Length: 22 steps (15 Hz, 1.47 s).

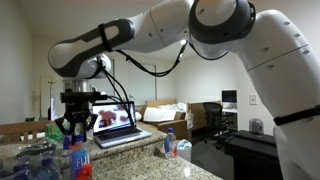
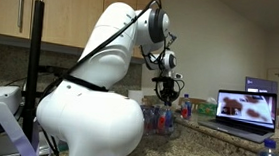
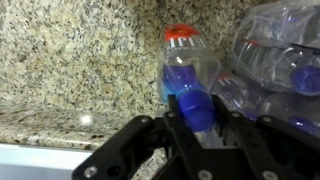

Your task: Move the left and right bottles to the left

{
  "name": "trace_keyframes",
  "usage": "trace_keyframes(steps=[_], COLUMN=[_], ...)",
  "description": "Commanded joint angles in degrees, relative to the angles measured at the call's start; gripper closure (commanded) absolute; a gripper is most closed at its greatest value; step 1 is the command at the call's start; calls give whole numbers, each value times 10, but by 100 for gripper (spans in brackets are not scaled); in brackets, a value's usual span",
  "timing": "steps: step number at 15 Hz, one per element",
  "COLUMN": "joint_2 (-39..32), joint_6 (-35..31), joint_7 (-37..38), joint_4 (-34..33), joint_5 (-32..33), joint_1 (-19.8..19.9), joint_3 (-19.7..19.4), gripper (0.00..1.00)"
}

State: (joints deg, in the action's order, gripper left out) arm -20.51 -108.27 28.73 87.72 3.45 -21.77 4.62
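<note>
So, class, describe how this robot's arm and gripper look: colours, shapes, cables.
The arm has smooth, rounded, glossy white shells with dark bands at the joints. A thin black cable loops loosely beside it. The gripper is black and blocky, with angular jointed fingers.

- Worktop (image 3: 70, 60): bears the heap of bottles and the second small bottle.
- End effector (image 1: 76, 130): above the worktop, just beside the laptop (image 1: 118, 126), which sits to its right in an exterior view.
- Small bottle (image 3: 190, 75): between the end effector's fingers (image 3: 175, 118), cap end nearest the wrist.
- Heap of bottles (image 3: 280, 50): on the worktop, just to the right of the small bottle in the wrist view.
- Second small bottle (image 1: 170, 144): upright on the worktop, right of the laptop in an exterior view, near the worktop's edge.
</note>
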Motion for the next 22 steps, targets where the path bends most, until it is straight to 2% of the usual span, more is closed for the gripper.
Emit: trace_keyframes(steps=[1,4,7,10,16,20,21,22], joint_2=[50,52,52,52,61,81,85,89], joint_6=[-90,-136,-149,-173,-291,-331,-333,-336], joint_7=[58,66,61,72,147,170,170,167], joint_4=[86,120,149,174,235,271,276,282], joint_5=[26,55,63,98,195,220,215,211], joint_1=[15,22,24,18,4,11,13,16], joint_3=[-5,-7,-4,-7,-16,-12,-10,-8], gripper=[87,87,87,87,87,88,41,39])
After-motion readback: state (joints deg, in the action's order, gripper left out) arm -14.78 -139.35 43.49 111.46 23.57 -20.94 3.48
